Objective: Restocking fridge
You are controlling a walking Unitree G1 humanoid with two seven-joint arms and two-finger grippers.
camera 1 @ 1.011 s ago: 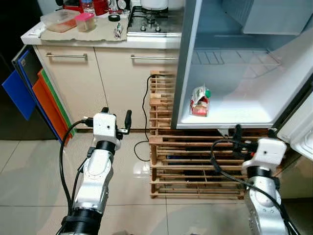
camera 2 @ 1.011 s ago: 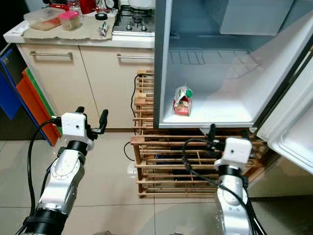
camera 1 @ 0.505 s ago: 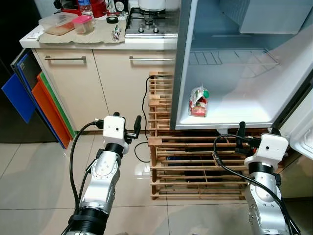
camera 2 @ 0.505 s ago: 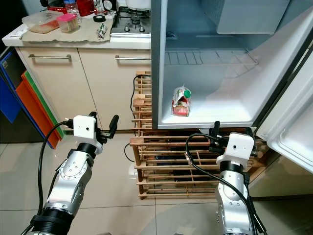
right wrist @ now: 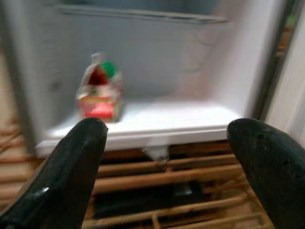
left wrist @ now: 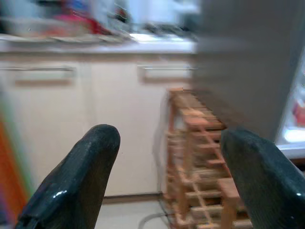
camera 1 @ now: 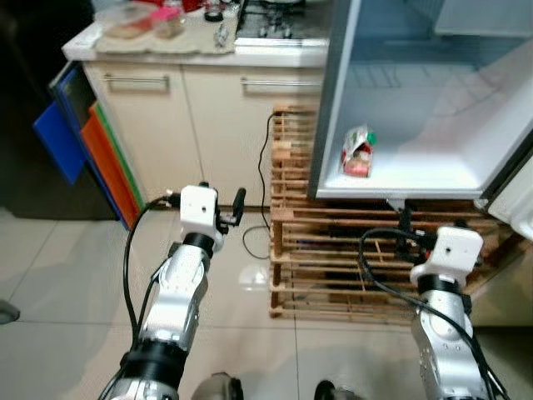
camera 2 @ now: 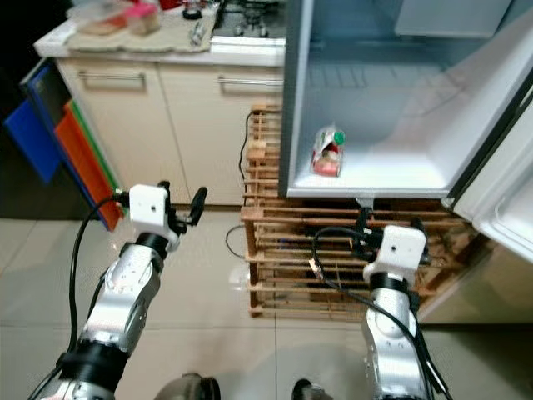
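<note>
A red and white carton with a green cap (camera 1: 357, 153) stands upright near the front left of the open fridge's bottom shelf (camera 1: 420, 171). In the right wrist view the carton (right wrist: 101, 93) sits ahead and to one side. My right gripper (camera 1: 433, 225) hangs open and empty below the shelf's front edge, in front of the wooden rack. My left gripper (camera 1: 221, 196) is open and empty too. It hovers over the floor to the left of the fridge and points at the cupboards and the rack (left wrist: 190, 143).
A slatted wooden rack (camera 1: 333, 258) carries the fridge, and a black cable (camera 1: 260, 217) hangs beside it. The fridge door (camera 1: 518, 212) stands open at the right. To the left, a counter (camera 1: 166, 46) with containers and a stove; blue (camera 1: 57, 133) and orange (camera 1: 104, 167) boards lean there.
The whole picture has shifted: counter and fridge sit higher and further right, and more floor shows below, so the camera has moved. Both grippers stay open and empty.
</note>
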